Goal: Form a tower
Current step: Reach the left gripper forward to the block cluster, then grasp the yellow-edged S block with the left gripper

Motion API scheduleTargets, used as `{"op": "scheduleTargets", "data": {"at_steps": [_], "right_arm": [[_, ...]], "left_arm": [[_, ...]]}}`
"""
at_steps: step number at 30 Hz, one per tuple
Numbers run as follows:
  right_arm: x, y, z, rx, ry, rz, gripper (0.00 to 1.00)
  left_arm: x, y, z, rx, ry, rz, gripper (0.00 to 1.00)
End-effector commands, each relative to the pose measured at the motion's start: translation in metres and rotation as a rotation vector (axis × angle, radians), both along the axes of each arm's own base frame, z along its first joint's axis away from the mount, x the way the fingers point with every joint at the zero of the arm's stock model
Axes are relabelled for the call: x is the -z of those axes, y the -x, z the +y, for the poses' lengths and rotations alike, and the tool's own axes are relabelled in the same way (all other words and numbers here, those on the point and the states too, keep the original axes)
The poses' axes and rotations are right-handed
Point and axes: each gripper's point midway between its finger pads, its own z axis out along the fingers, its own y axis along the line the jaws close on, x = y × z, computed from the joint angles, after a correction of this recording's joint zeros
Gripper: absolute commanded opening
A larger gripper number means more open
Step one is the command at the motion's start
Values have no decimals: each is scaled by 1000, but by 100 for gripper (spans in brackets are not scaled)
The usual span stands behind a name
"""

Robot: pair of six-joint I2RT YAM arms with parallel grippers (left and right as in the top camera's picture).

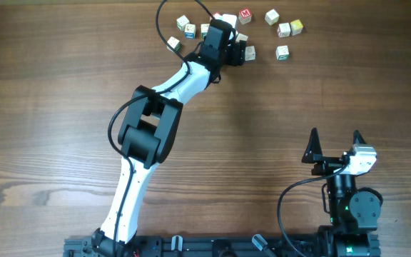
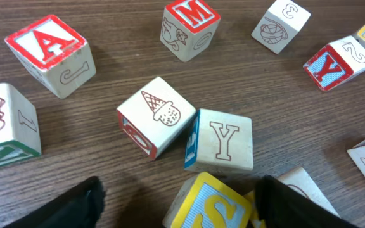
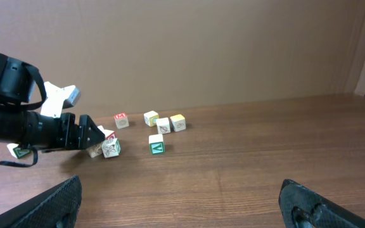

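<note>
step: judged, getting a hold on one cube for the tower; no lift yet.
tower: no finished column that I can make out; cubes lie loose at 12 o'clock of the worktop point(image 1: 48, 107) in overhead view.
yellow S cube point(image 2: 211, 206): at 6 o'clock in left wrist view, tilted, between the jaws. It may rest on another cube, but its base is hidden, can't tell.
left end effector point(image 2: 179, 187): jaws part-wide, one each side of yellow S cube. Gap shows on 9 o'clock side, 3 o'clock finger abt touching; nothing clamped.
right end effector point(image 1: 335, 137): wide, empty, at 4 o'clock of overhead view, well apart from cubes.
neighbours: Y cube point(image 2: 224, 140) w/ blue side just beyond at 12 o'clock, against ice-cream cube point(image 2: 157, 117); pale cube point(image 2: 303, 187) near 3 o'clock finger.
doing it well: shift toward 3 o'clock so both pads meet flat faces together, else cube likely twists. Square wrist to its faces, squeeze gently, lift straight up to clear Y cube.
</note>
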Motion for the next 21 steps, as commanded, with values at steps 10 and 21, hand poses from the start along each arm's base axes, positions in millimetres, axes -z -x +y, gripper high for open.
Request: {"op": "scheduleTargets", "data": {"at_steps": [10, 21], "right_arm": [[-1, 0, 2, -14, 9, -3, 100], [-1, 0, 2, -14, 9, -3, 100]], "left_arm": [[36, 19, 3, 9, -74, 109, 47], [36, 20, 3, 10, -75, 110, 78]]}}
